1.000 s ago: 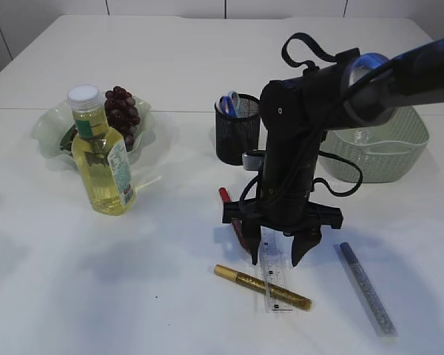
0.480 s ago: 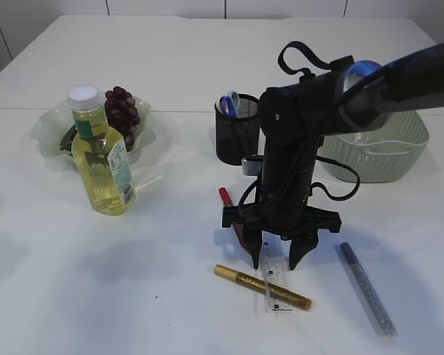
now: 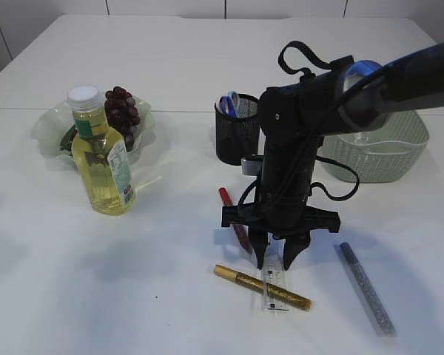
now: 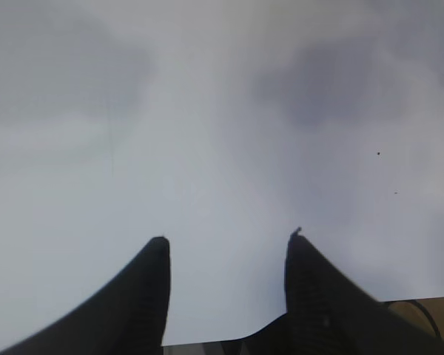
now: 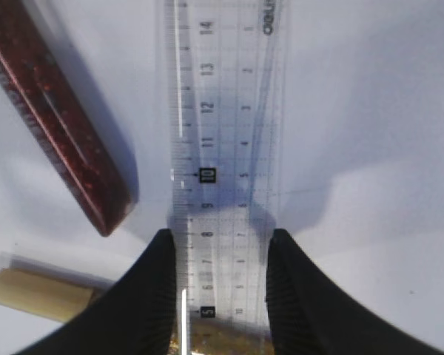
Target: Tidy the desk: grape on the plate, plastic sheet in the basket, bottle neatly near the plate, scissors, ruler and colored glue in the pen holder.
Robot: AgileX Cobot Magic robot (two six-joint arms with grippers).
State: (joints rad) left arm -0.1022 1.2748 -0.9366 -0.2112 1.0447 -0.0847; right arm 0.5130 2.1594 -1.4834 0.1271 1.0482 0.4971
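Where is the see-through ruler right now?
The ruler lies flat on the table, front and right of centre, across the gold glue pen, between the right gripper fingers.

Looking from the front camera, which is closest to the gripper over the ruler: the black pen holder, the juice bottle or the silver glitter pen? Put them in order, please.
From the right gripper:
1. Silver glitter pen, just to its right on the table.
2. Pen holder, behind it, slightly left.
3. Bottle, far left by the plate.
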